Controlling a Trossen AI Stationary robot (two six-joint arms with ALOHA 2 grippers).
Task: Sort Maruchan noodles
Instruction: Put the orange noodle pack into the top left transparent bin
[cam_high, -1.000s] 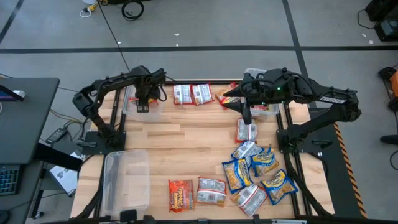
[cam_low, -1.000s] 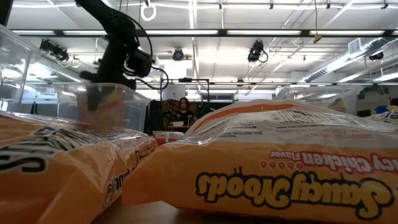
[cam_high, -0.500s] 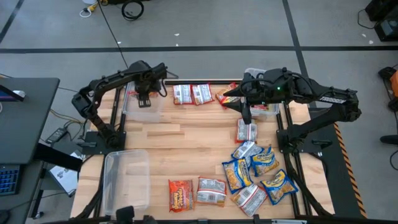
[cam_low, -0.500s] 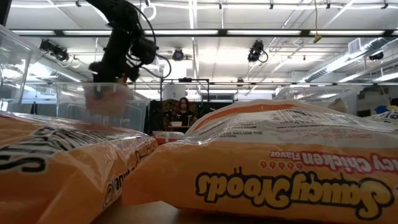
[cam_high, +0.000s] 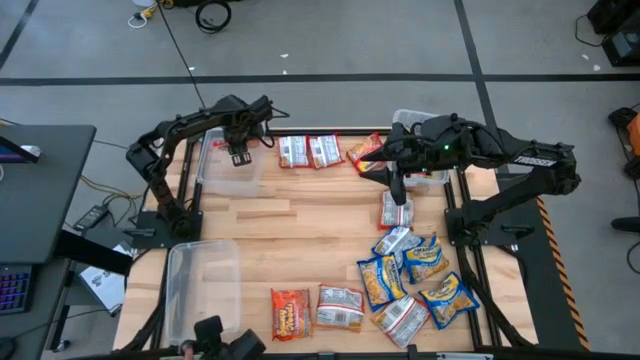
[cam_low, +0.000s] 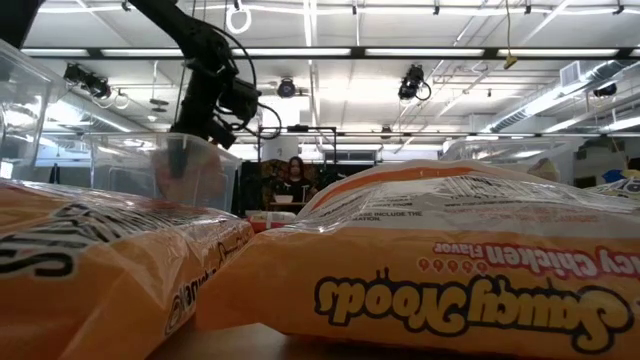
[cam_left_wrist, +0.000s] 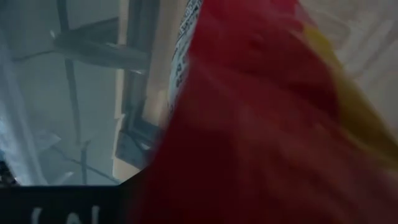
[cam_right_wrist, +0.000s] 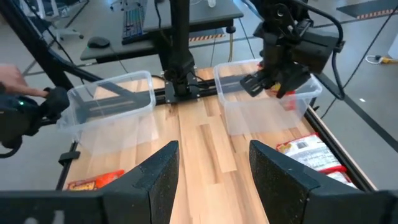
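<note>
Red packet (cam_left_wrist: 261, 124) in left end effector (cam_high: 240, 153), partly seen overhead.

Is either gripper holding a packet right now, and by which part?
The left gripper, over the clear bin at the far left, holds a red packet; which part it grips cannot be told. The right gripper is open and holds nothing.

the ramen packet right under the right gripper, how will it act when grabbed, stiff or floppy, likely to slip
The packet lies flat on the wood beneath the open right gripper, so it should not roll or tip. Its crinkly, shiny wrapper will probably give at the edges and may slip between the fingers. It looks small and thin, so likely light.
</note>
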